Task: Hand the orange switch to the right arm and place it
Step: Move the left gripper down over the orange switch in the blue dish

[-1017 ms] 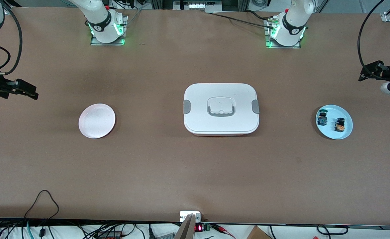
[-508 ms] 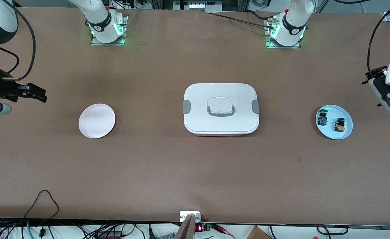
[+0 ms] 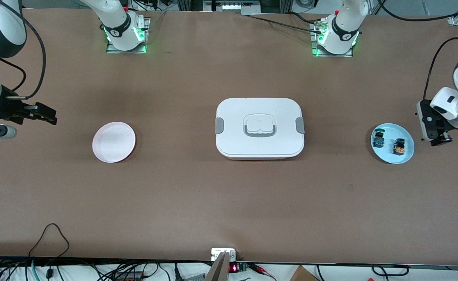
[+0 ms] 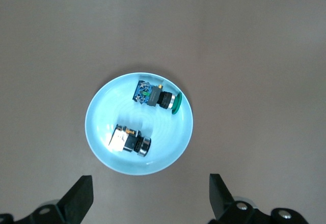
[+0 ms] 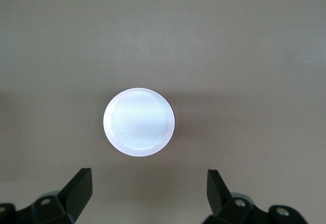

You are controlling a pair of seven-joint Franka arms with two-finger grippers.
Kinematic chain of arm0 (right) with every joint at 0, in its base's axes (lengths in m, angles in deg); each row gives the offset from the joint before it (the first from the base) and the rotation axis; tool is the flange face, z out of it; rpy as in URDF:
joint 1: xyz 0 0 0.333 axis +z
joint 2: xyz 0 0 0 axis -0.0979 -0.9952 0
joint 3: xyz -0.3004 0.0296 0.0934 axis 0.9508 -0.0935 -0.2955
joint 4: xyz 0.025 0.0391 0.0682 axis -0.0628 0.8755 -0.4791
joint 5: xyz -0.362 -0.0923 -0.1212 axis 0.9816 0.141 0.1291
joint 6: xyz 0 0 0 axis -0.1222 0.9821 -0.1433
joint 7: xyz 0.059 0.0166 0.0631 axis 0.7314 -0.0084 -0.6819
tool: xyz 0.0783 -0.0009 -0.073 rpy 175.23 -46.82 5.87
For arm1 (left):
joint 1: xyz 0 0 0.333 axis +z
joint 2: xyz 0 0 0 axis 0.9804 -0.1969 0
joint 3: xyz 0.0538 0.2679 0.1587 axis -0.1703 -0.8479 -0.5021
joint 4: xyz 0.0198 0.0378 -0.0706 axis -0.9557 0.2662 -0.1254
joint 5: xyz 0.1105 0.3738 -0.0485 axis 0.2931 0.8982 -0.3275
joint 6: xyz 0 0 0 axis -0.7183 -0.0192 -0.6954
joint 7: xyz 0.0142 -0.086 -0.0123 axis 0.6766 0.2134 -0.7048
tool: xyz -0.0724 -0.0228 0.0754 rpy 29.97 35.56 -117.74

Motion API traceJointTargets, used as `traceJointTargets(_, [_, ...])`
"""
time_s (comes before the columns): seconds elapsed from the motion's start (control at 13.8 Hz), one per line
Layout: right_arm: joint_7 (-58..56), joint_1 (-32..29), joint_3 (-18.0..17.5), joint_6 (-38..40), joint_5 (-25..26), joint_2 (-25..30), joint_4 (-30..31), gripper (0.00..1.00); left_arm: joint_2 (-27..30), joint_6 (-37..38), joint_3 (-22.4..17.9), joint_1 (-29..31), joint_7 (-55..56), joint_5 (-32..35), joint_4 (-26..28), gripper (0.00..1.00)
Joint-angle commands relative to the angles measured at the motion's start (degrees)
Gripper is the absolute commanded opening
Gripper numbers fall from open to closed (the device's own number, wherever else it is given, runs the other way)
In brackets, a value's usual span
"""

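Observation:
The orange switch [image 3: 399, 146], black-buttoned with an amber body, lies on a light blue plate [image 3: 387, 154] at the left arm's end of the table, beside a green-capped switch [image 3: 378, 139]. In the left wrist view the orange switch [image 4: 130, 141], the green-capped switch [image 4: 155, 96] and the blue plate [image 4: 102, 117] all show. My left gripper [image 3: 441, 139] is open and empty, over the table just beside the plate; its own view [image 4: 150, 198] shows it too. My right gripper [image 3: 49, 115] is open and empty, over the table beside a pink plate [image 3: 114, 141].
A white lidded box with grey latches [image 3: 259, 128] stands in the middle of the table between the two plates. The pink plate [image 5: 139, 121] is bare in the right wrist view, ahead of the right gripper [image 5: 145, 191].
My left arm has swung in and turned its gripper down beside the blue plate. My right gripper has shifted a little toward the pink plate.

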Motion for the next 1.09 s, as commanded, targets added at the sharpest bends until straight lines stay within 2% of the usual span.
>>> traceJointTargets(0.0, [-0.1,-0.4,0.2,-0.6,-0.1,1.2,1.4,1.00,-2.6,-4.4,0.6,1.3,-10.0,0.3,0.7,1.00])
traceJointTargets(0.15, [-0.4,-0.2,0.1,-0.1,-0.1,1.5,1.4,1.00,-3.3,-9.8,0.9,2.9,-13.4,-0.5,4.6,1.00])
traceJointTargets(0.36, [-2.0,-0.1,-0.1,0.3,-0.1,1.7,1.4,1.00,-3.7,-22.3,1.2,3.2,-22.6,-0.5,10.9,1.00])
traceJointTargets(1.02, [-2.7,-0.1,-0.2,-0.3,-0.2,1.7,0.9,1.00,-12.5,-30.7,1.4,7.9,-24.1,-0.5,10.3,1.00])
